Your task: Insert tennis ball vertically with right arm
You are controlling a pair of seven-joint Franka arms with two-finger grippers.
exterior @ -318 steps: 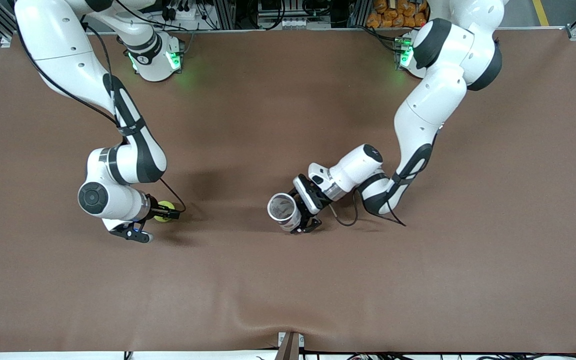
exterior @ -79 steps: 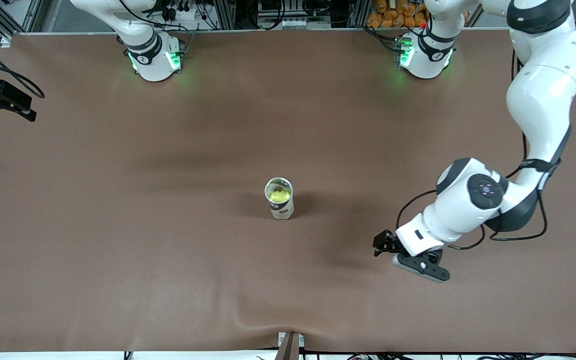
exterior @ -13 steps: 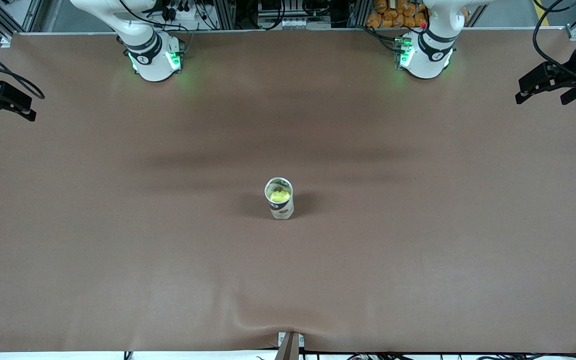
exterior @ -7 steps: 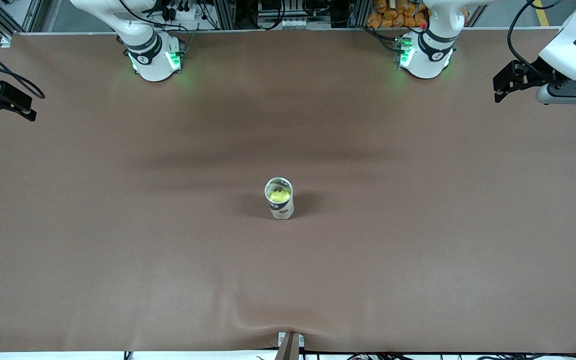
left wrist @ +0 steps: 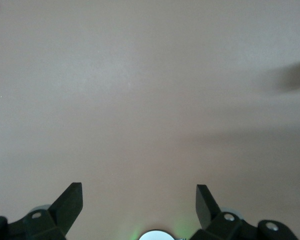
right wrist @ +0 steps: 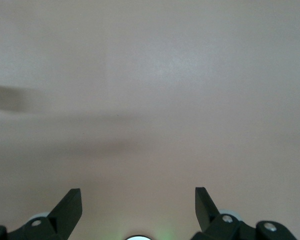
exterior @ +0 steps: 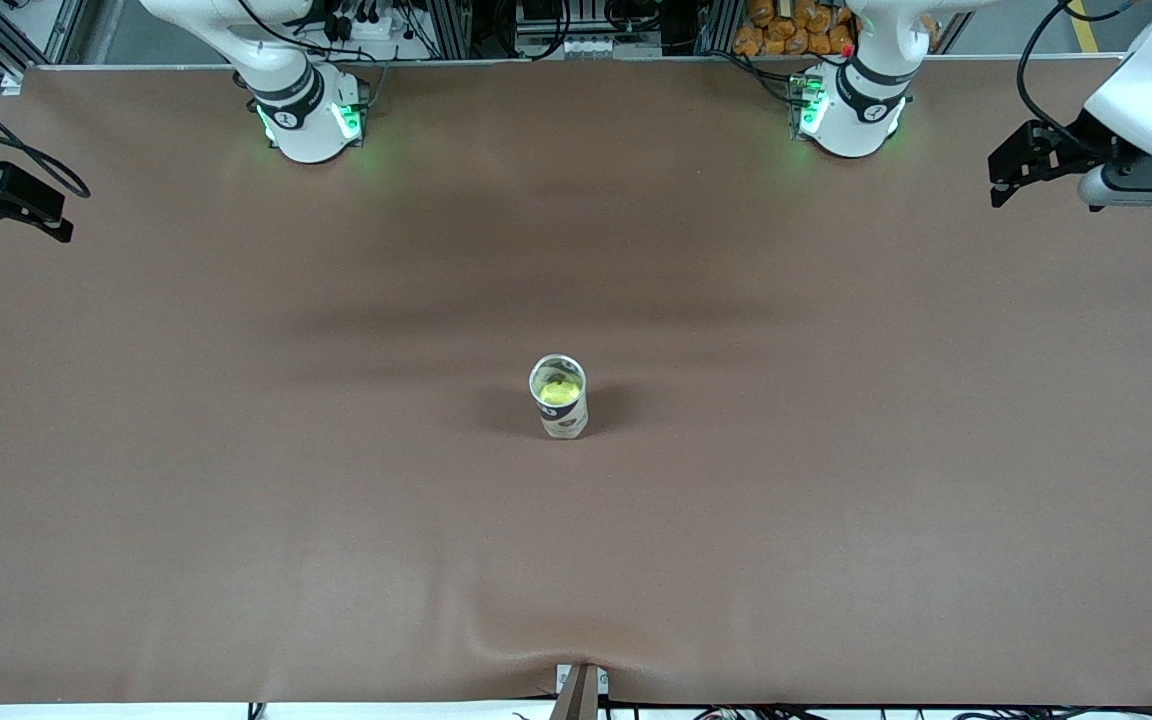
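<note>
At the middle of the front view, an upright can [exterior: 559, 396] stands on the brown surface [exterior: 336, 500] with the tennis ball [exterior: 558, 392] inside it. At the upper right edge hangs the left end effector [exterior: 1004, 175], fingers spread, empty; at the upper left edge the right end effector [exterior: 31, 212], likewise open and empty.

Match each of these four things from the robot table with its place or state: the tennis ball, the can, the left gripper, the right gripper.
Things:
1. tennis ball
2. can
3. left gripper
4. right gripper

Places or states:
A. open, empty, over the table edge at the right arm's end
B. stands upright mid-table, mouth up
C. open, empty, over the left arm's end of the table
D. sits inside the can

Pairs: 1-D, 2-B, 3-C, 4-A
</note>
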